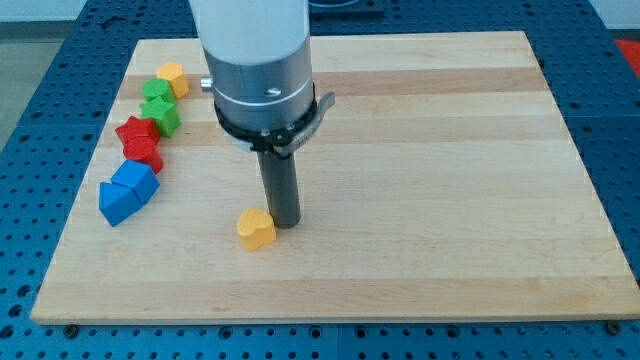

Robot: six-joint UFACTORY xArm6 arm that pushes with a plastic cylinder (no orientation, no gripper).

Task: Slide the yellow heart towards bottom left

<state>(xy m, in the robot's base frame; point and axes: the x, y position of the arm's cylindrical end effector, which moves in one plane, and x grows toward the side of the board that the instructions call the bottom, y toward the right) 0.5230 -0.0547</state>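
Heart point(256, 229), yellow: low on board point(450, 260), left of centre. My tip point(286, 224), a bare rod with no jaws to open or close, touches its upper-right side, placed to drive it bottom-left. Yellow block point(172, 78), green blocks point(160, 107), red blocks point(140, 142), blue blocks point(127, 190): strung along left edge, apart.

A pale wooden desk point(440, 150) is seen, laid on a blue perforated surface point(620, 120). The claw point(287, 223) is set down on it, and a yellow heart point(256, 229) is found just beside the claw, to the view's left. Well apart, toward the view's left and top, blue blocks point(127, 190), red blocks point(139, 142), green blocks point(159, 106) and a yellow block point(172, 77) are lined up.
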